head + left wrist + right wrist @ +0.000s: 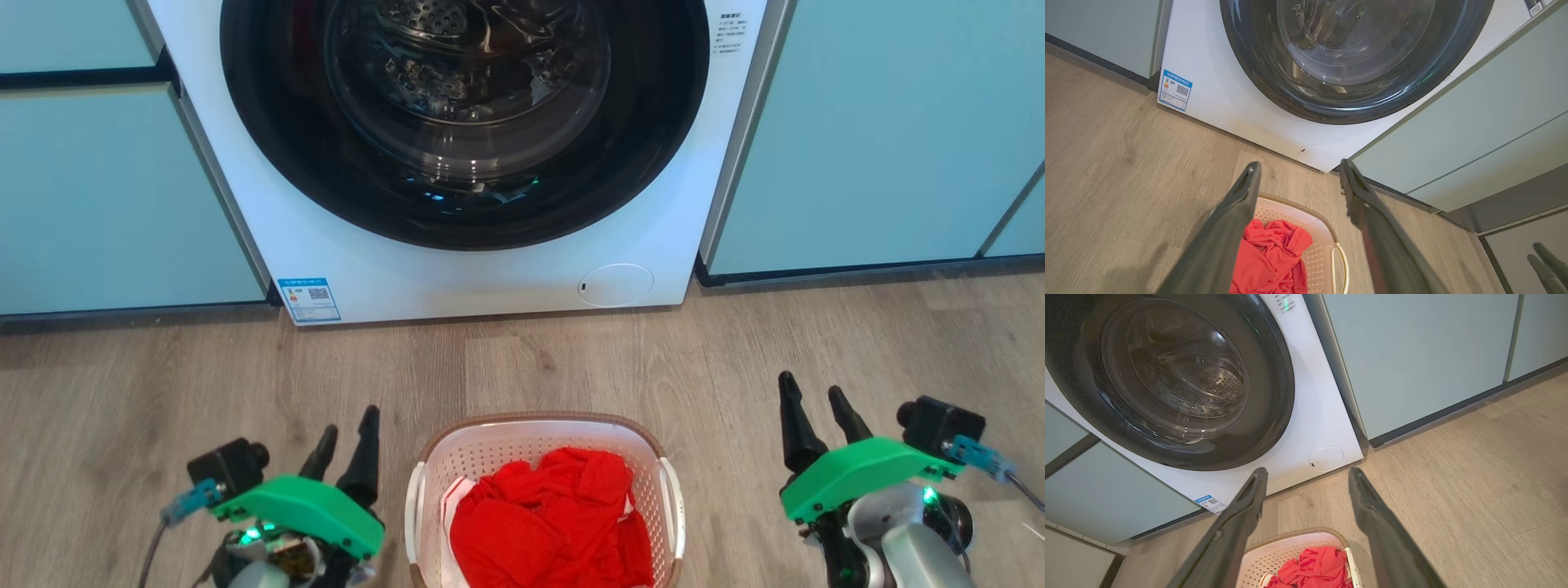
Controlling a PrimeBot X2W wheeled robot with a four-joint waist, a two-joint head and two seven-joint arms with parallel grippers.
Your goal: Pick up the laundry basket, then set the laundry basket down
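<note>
The laundry basket stands on the wood floor at the bottom middle of the head view, white and perforated with a brown rim and white side handles. Red clothes lie bunched inside it. My left gripper hovers just left of the basket, open and empty. My right gripper is open too, farther off to the basket's right. In the left wrist view the basket sits below and between the spread fingers. The right wrist view has the basket at its bottom edge.
A white front-loading washing machine with a dark round door stands straight ahead, its door shut. Pale blue-green cabinets flank it on both sides. Bare wood floor lies between the machine and the basket.
</note>
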